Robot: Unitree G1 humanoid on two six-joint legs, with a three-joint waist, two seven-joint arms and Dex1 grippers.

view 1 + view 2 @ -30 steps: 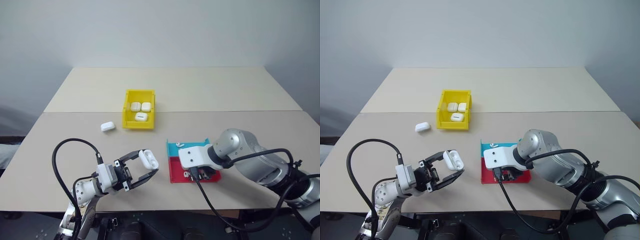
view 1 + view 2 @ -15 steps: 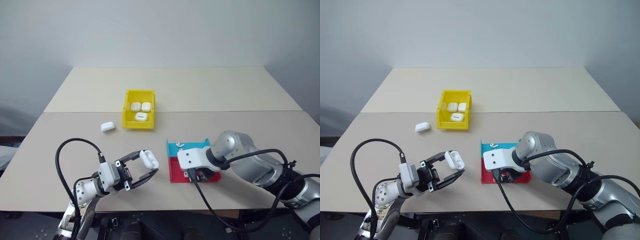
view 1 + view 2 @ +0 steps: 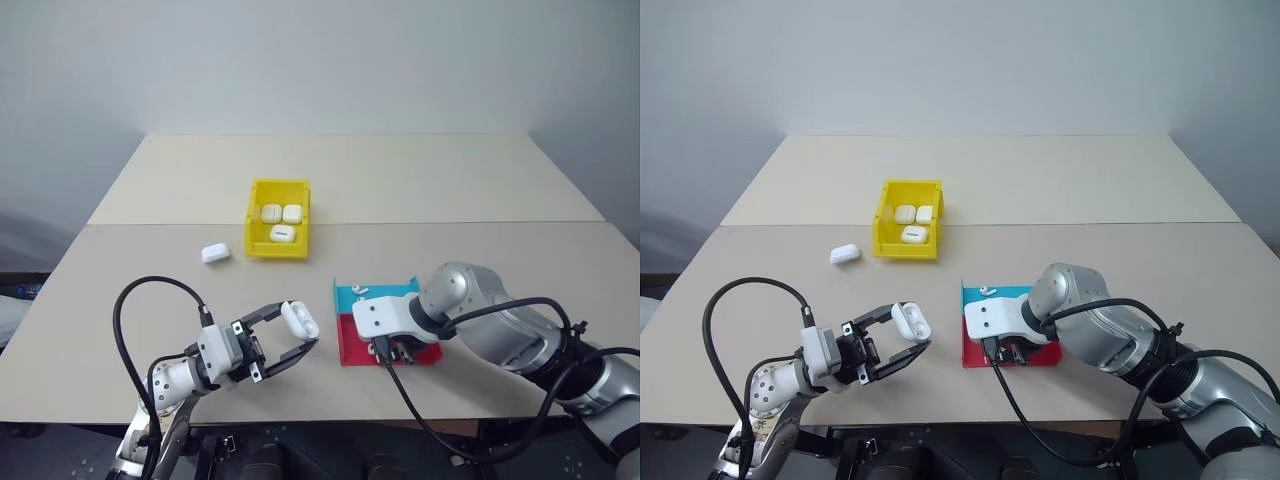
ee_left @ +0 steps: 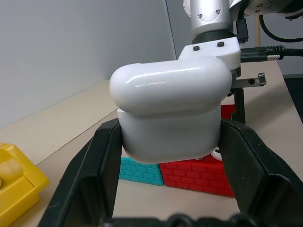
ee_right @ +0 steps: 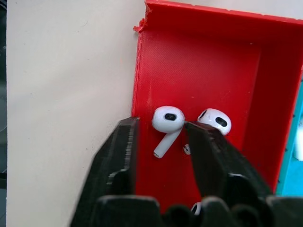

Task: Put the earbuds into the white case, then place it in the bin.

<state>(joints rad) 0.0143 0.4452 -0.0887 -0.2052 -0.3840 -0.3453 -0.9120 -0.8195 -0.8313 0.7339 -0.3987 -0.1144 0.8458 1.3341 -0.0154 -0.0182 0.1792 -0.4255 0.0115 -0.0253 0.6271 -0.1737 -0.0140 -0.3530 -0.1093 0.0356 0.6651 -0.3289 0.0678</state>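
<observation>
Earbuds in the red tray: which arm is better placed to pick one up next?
The right. Its tool already straddles an earbud in the red tray, fingers on either side. The left tool is busy holding the case.

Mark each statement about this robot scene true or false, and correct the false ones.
1. The left gripper holds a white case. True.
2. The yellow bin is empty. False: three cases lie in it.
3. An earbud lies between the right gripper's fingers, in the tray's red part. True.
4. A case lies right of the bin. False: it lies to its left.
</observation>
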